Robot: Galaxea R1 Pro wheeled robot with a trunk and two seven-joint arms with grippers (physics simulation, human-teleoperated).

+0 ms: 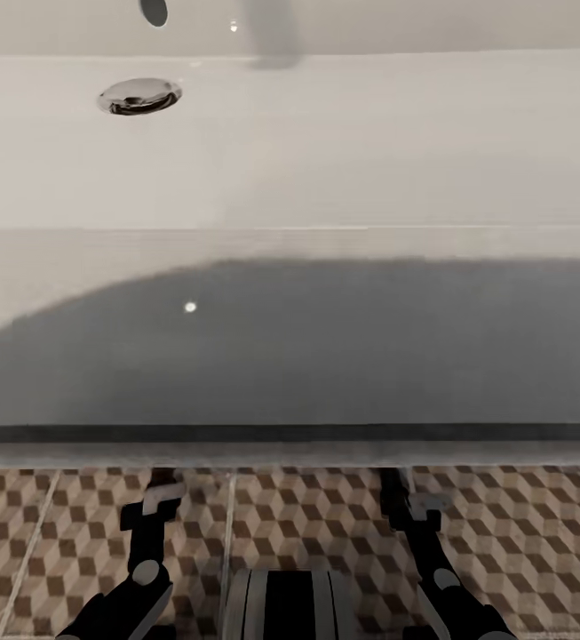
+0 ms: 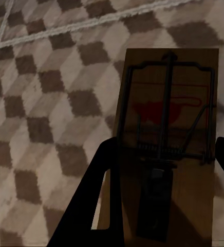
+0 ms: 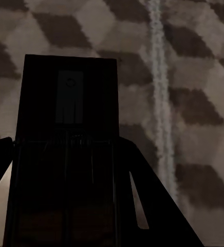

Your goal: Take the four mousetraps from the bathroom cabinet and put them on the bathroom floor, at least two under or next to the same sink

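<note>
Two mousetraps are in play. One trap (image 2: 166,149), wire bar and red print facing the left wrist camera, sits between the left gripper (image 2: 166,159)'s dark fingers (image 2: 94,195), which close against its long edges, so those jaws look clamped on it. It hangs over the cube-patterned floor (image 2: 45,103), and whether it touches the tiles I cannot tell.

The second trap (image 3: 66,154), dark and in shadow, fills the span between the right gripper (image 3: 66,170)'s fingers (image 3: 153,206), which flank it on both sides: clamped too, by the look of it, above the floor (image 3: 194,103) beside a pale grout line.

From the head camera, the white sink (image 1: 290,160) with its chrome drain (image 1: 139,95) spreads wide just ahead, and both arms reach down in front of it, left gripper (image 1: 152,507) and right gripper (image 1: 411,507) low over the floor (image 1: 538,533) at the sink's front edge.

Progress call: the robot stands at the sink with two traps in hand, neither visibly released. Left to do, I judge: set these two down by the sink, then deal with the other two, whose whereabouts these views don't tell.
</note>
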